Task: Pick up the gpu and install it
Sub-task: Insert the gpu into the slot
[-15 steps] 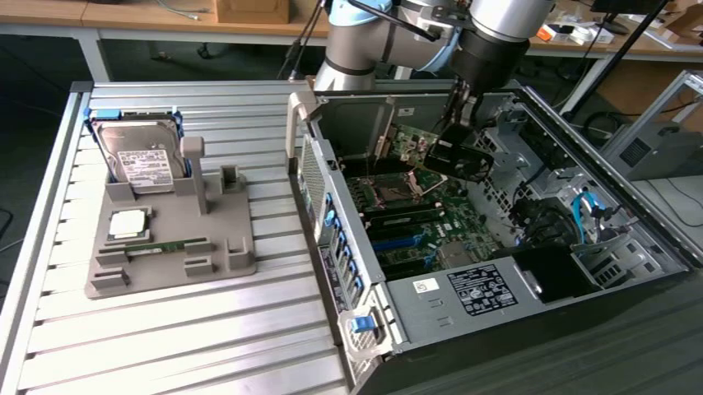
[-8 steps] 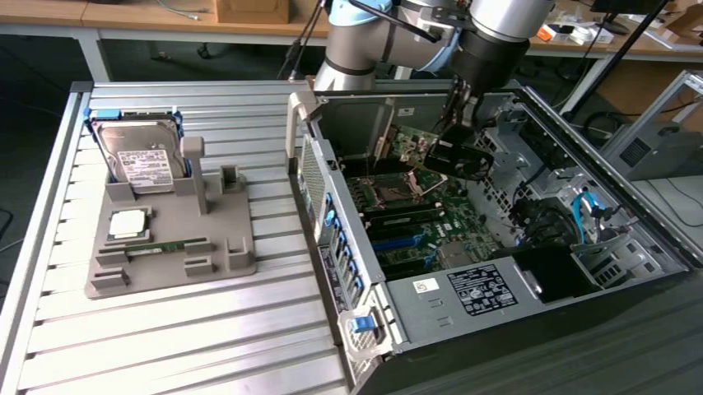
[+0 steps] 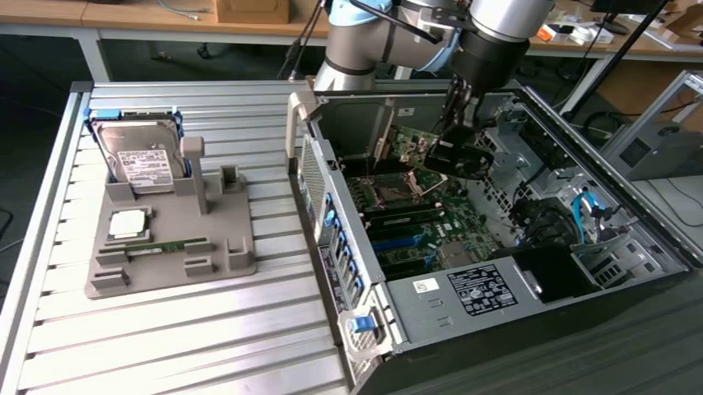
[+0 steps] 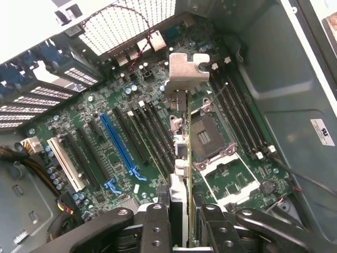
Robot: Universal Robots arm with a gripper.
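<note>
A Universal Robots arm reaches into an open computer case (image 3: 615,247) lying on its side on a slatted metal table (image 3: 220,329), its gripper (image 3: 453,158) clenched on the gpu (image 3: 404,145), which it holds inside the case above the motherboard (image 3: 439,222). On the wrist view the gripper (image 4: 183,224) has a black finger (image 4: 156,224) on either side of the card, and the gpu (image 4: 185,79) runs away from the camera edge-on as a thin strip ending in its silver metal bracket (image 4: 187,66). The card hangs over the board between the row of long dark expansion slots (image 4: 142,132), one of them a blue slot (image 4: 118,145), and the open CPU socket (image 4: 209,138); whether its lower edge touches any slot cannot be told. On the exterior view's left, well apart from the case, a grey parts holder (image 3: 225,263) carries a silver hard drive (image 3: 145,163) standing upright, a processor chip (image 3: 128,222) lying flat and a slim green memory stick (image 3: 165,244)
</note>
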